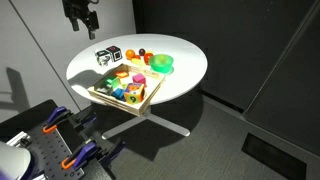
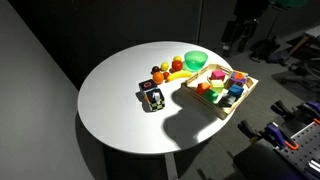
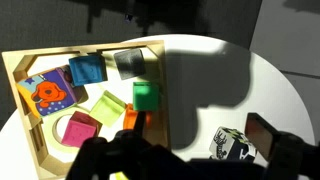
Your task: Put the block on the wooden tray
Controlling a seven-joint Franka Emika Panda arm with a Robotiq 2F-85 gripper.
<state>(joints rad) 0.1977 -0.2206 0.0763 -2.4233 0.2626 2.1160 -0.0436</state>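
The block, a small white cube with dark marks, sits on the round white table in both exterior views (image 1: 103, 57) (image 2: 148, 88), next to a darker cube (image 1: 115, 51) (image 2: 155, 101). In the wrist view the block (image 3: 232, 145) lies low right, apart from the wooden tray (image 3: 160, 95). The tray (image 1: 115, 101) (image 2: 205, 103) holds several coloured toy pieces. My gripper (image 1: 81, 20) (image 2: 238, 38) hangs high above the table, open and empty. In the wrist view its dark fingers (image 3: 195, 150) frame the bottom edge, with the block just inside the right finger.
A green round bowl (image 1: 162, 63) (image 2: 195, 60) stands beside the tray, with small fruit-like toys (image 1: 140, 60) (image 2: 165, 72) near it. The table edge (image 1: 190, 85) drops to a dark floor. Clamps and equipment (image 1: 60, 145) stand beside the table.
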